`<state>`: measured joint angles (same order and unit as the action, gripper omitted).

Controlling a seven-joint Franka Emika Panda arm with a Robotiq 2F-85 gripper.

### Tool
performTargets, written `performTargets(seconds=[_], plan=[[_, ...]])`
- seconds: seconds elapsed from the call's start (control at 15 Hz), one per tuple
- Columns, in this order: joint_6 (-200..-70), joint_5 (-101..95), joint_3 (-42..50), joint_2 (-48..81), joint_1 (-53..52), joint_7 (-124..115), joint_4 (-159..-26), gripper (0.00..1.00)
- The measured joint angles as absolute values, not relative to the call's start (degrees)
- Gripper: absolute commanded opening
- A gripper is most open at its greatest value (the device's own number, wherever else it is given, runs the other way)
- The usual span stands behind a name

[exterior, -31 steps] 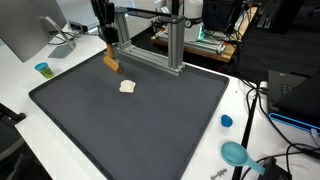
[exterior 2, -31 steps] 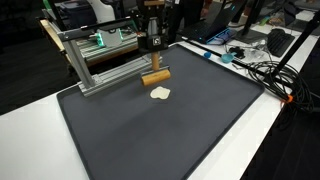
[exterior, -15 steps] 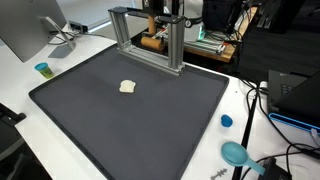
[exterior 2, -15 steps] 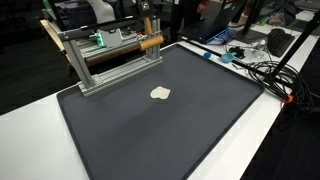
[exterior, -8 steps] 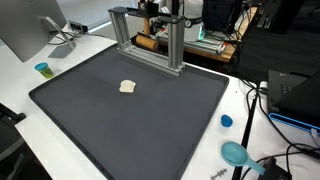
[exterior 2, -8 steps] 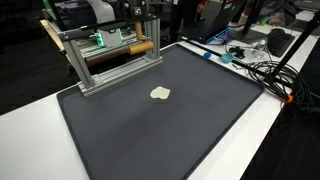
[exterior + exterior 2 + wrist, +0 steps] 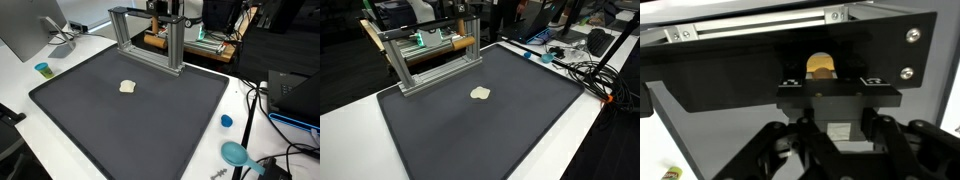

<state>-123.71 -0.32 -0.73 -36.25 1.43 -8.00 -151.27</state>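
My gripper [image 7: 157, 27] is shut on the black block above a wooden cylinder [image 7: 154, 42] and holds the cylinder level within the aluminium frame [image 7: 176, 45] at the far edge of the dark mat [image 7: 130, 120]. Both exterior views show this; the cylinder [image 7: 464, 44] hangs between the frame's uprights [image 7: 476, 40]. In the wrist view the cylinder's wood shows beyond my fingers [image 7: 830, 98], through the notch in the frame's black plate. A small beige piece [image 7: 127, 87] lies on the mat, apart from the gripper, also in an exterior view [image 7: 480, 94].
A monitor [image 7: 25, 30] and a small blue cup [image 7: 42, 69] stand beside the mat. A blue cap [image 7: 227, 121] and a teal round object [image 7: 235, 153] lie on the white table. Cables [image 7: 582, 70] and electronics crowd the table's edge.
The gripper carried the wooden cylinder from above the mat in front of the frame to under the frame's top plate. In the last half second it barely moved. The beige piece stayed put.
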Motion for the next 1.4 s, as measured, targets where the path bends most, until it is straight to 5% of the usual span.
performTargets(seconds=[0.53, 0.6, 0.67, 1.0, 1.4], plan=[[-120.48, -0.19, -0.06, -36.58, 1.33, -6.22, -151.27, 0.21], [-119.96, -0.25, 0.01, -36.58, 1.33, -5.63, -151.27, 0.32], [-119.37, -0.30, 0.05, -36.58, 1.36, -4.98, -151.25, 0.71], [-116.27, 1.12, 0.07, -36.60, 0.14, -3.84, -150.33, 0.98], [-115.79, 3.50, 2.17, -37.56, 0.73, -4.15, -145.66, 1.00]])
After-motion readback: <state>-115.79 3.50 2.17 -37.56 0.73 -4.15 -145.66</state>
